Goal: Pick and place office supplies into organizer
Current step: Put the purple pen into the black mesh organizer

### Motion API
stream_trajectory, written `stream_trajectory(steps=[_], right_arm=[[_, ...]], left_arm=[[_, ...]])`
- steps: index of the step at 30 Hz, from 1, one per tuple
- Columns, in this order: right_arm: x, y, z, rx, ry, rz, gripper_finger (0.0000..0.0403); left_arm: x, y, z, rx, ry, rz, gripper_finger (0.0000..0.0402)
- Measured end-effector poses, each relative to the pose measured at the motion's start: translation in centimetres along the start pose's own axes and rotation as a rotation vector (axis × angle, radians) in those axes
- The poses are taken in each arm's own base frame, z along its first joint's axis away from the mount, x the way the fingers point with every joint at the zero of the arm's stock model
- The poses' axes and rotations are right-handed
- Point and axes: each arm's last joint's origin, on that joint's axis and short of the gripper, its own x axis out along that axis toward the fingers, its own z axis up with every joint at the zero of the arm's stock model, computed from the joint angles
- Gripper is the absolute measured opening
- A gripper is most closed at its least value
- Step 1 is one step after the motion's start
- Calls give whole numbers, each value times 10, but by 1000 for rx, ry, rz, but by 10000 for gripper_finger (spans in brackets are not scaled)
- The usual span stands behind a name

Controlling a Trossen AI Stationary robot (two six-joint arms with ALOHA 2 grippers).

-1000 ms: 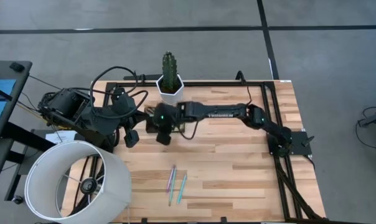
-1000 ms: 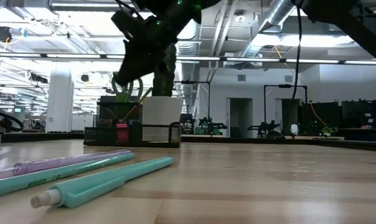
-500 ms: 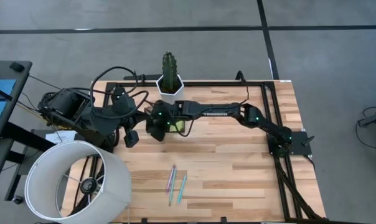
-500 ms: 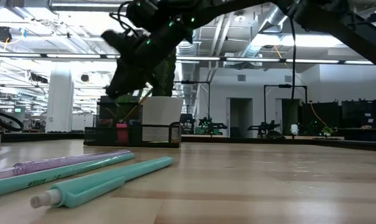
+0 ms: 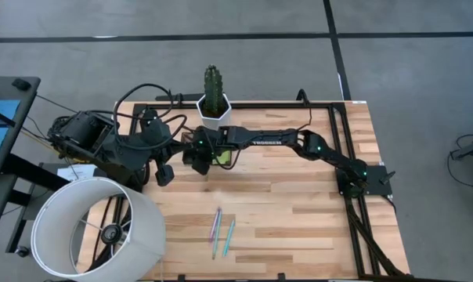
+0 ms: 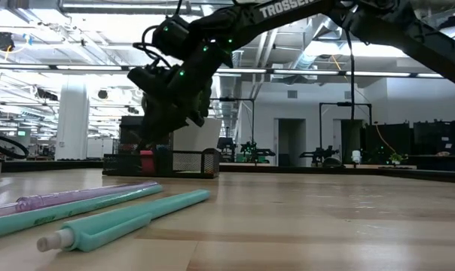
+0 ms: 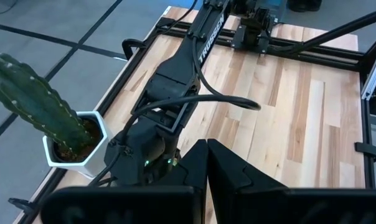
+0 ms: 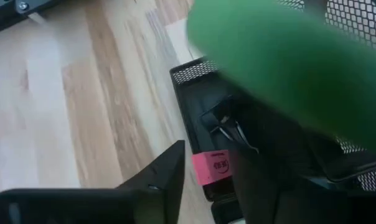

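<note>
High view first: the right arm stretches across the back of the table (image 5: pixel 299 196), and its right gripper (image 5: pixel 199 157) hangs low over the black organizer (image 5: pixel 225 158), just in front of the white cactus pot (image 5: pixel 214 110). The left gripper (image 5: pixel 163 174) waits beside it, toward the table's left edge. Three pens (image 5: pixel 222 232) lie together on the wood near the front edge, well apart from the organizer.

Low view: the right gripper (image 6: pixel 163 120) reaches down into the organizer (image 6: pixel 188 162), whose mesh front shows a pink eraser (image 6: pixel 147 159) inside. A purple pen (image 6: pixel 84 197) and two teal pens (image 6: pixel 133 218) lie close to the lens.

Left wrist view: the left gripper's fingers (image 7: pixel 228 168) are pressed together, clenched on nothing, and point toward the right arm and the cactus (image 7: pixel 35 106).

Right wrist view: a blurred green shape (image 8: pixel 287 62), most likely the scissors handle, fills the upper right, beyond the right gripper's fingers (image 8: pixel 166 171); it is not gripped. Below sit the organizer's compartments (image 8: pixel 200 106), with the pink eraser (image 8: pixel 214 167) in one and a black binder clip (image 8: pixel 228 127) beside it.
</note>
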Motion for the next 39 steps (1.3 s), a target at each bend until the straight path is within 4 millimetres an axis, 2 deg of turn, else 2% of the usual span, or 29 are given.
stream_trajectory(steps=[5,10,12,15,17,21,25,29,32,39], right_arm=[[0,1,-1,-1,13,20,164],[-13,8,1,12,66,221,192],[-25,12,2,32,106,316,197],[-49,20,4,60,174,461,198],[-57,25,1,66,233,526,194],[-68,39,-13,6,349,595,182],[-91,51,-22,-89,428,612,168],[-126,59,-22,-153,429,604,158],[-162,61,-19,-168,412,604,154],[-265,53,-19,-233,301,495,153]], left_arm=[[0,0,0,5,0,0,0],[0,0,0,5,0,0,0],[0,0,0,-3,0,-1,0],[0,0,0,-24,5,-9,0],[2,-2,0,-24,10,-8,0],[8,-7,0,-15,25,-4,0],[20,-16,0,1,52,7,0],[34,-26,1,-14,71,25,0],[49,-33,5,-64,75,35,0],[90,-50,8,-122,153,15,11]])
